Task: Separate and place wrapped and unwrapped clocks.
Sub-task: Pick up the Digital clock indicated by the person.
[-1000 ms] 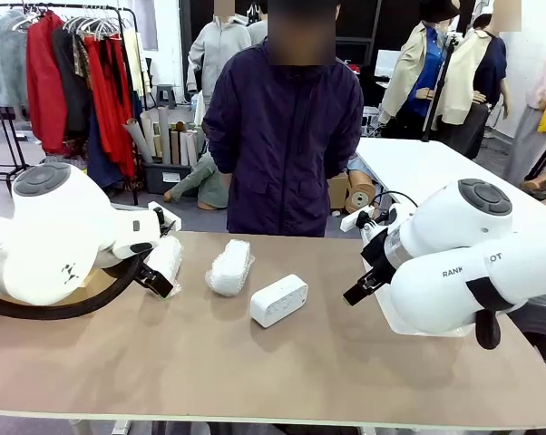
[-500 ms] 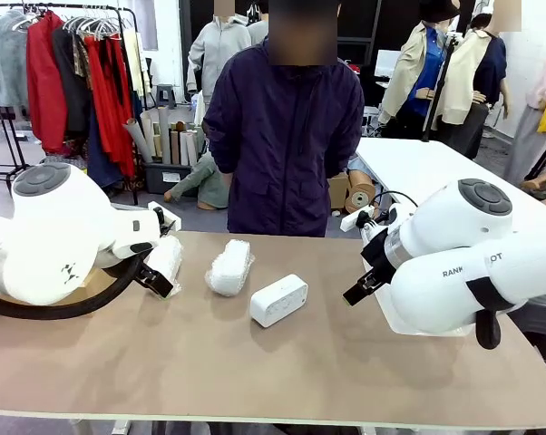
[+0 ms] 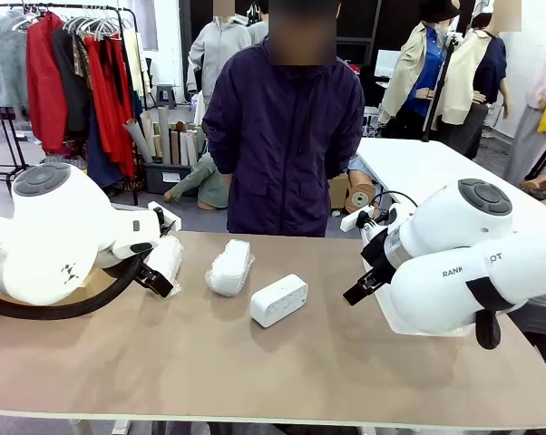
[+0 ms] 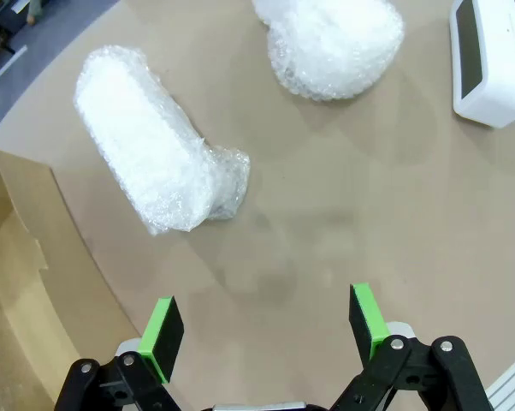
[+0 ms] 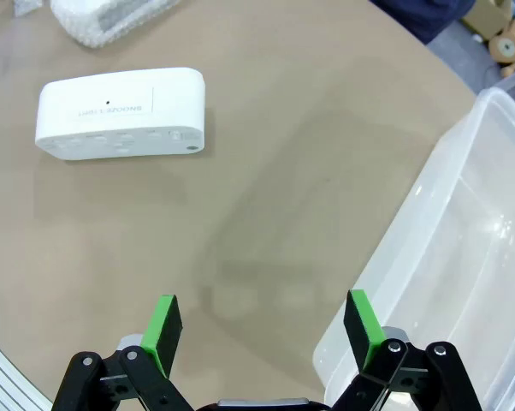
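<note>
Ahead of left tool (image 4: 266,325): near wrapped clock (image 4: 146,171) sits at eleven o'clock in the left wrist view, close by but apart from the pads.
Long axis: runs eleven-to-five, skewed to the tool's nine-to-three closing line; a wrist turn seems needed.
Left tool state: spread wide, nothing between.
Right tool (image 5: 262,327): spread, empty; bare clock (image 5: 121,113) at its eleven o'clock, lying nine-to-three.
Nearer arm: left, likely, for both bundles.
Look: crinkly bubble wrap with a loose tail; far wrapped clock (image 4: 334,43) rounder; bare clock smooth white.
Where: all three on the bench (image 3: 255,372); cardboard box (image 4: 18,282) at the left tool's eight o'clock.
</note>
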You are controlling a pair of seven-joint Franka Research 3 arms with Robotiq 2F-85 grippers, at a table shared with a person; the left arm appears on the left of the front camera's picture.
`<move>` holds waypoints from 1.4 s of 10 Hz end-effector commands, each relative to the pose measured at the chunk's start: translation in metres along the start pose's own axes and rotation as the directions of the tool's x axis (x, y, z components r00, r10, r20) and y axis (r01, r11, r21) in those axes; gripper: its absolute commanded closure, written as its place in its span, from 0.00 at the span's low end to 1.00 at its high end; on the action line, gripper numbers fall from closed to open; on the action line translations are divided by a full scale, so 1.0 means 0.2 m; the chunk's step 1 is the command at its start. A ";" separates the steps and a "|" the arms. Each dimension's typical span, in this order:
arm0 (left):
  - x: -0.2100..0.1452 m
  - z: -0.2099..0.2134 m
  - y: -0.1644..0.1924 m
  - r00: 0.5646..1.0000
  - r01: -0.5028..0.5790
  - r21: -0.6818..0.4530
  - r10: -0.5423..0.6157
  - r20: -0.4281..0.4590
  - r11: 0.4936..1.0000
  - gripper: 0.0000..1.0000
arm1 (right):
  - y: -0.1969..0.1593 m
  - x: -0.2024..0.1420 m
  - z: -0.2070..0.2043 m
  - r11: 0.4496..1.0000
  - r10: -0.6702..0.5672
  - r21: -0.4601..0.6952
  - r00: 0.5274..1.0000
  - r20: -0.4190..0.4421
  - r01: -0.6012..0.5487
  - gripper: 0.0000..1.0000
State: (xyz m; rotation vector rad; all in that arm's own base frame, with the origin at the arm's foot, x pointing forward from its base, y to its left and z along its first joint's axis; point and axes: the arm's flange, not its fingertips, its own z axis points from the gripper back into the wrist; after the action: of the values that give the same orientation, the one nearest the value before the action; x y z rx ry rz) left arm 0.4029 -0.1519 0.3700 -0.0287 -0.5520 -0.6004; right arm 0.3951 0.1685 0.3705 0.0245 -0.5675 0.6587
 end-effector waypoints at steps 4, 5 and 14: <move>0.00 0.00 0.00 1.000 0.000 0.000 0.000 0.000 1.000 0.00 | 0.00 0.00 0.00 1.000 -0.001 0.000 1.000 0.000 0.001 0.00; 0.00 0.00 0.00 1.000 0.000 0.000 0.000 0.000 1.000 0.00 | 0.00 0.00 0.00 1.000 -0.001 0.000 1.000 0.000 0.001 0.00; 0.05 0.33 0.10 0.940 0.319 -0.349 -0.341 -0.003 0.882 0.00 | -0.02 0.17 0.29 0.919 0.252 0.300 0.967 0.047 -0.254 0.00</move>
State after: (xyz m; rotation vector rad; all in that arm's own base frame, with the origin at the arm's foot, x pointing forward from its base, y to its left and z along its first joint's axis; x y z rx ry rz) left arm 0.3800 -0.1479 0.4258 -0.2066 -0.3761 -0.9590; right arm 0.3768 0.1883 0.4263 0.2171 -0.4805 0.9140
